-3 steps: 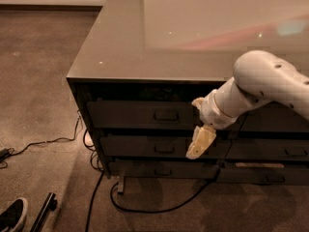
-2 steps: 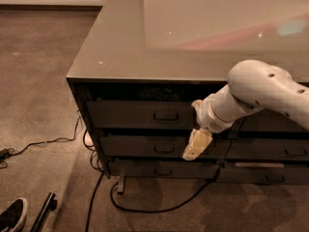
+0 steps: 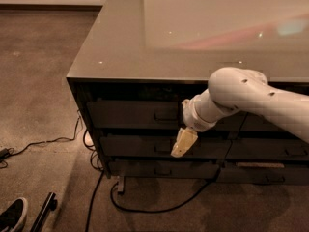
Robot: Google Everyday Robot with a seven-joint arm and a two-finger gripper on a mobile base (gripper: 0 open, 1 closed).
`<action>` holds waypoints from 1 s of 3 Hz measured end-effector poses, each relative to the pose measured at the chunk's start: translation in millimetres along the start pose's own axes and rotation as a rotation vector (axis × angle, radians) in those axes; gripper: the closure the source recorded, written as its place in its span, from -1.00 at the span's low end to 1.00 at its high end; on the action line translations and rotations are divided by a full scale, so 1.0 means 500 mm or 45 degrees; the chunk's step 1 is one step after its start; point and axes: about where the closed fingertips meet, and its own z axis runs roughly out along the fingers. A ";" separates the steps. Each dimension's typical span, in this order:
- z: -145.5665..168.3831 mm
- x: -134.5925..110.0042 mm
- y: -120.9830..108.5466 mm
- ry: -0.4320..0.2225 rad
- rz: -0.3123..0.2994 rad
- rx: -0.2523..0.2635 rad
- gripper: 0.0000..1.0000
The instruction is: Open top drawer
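Top drawer (image 3: 130,114) lies above and left of the gripper (image 3: 180,146), its pull (image 3: 165,115) just above it. Gripper points down before the middle drawer (image 3: 135,146); it is open. Cable (image 3: 145,208) lies on the floor below.

We see the white arm (image 3: 241,98) reach in from the right across the front of the grey-topped desk (image 3: 125,42), its pale yellow tool (image 3: 183,143) hanging just right of and below the loop pull (image 3: 165,115) of the top drawer (image 3: 130,114), over the second drawer (image 3: 135,146). Black cables (image 3: 145,209) trail across the brown floor (image 3: 38,81), and a dark shoe (image 3: 12,215) shows at lower left.
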 end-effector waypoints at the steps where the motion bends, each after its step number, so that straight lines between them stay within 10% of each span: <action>1: 0.049 0.010 -0.025 0.049 0.000 0.003 -1.00; 3: 0.061 0.026 -0.022 0.055 0.017 0.051 -1.00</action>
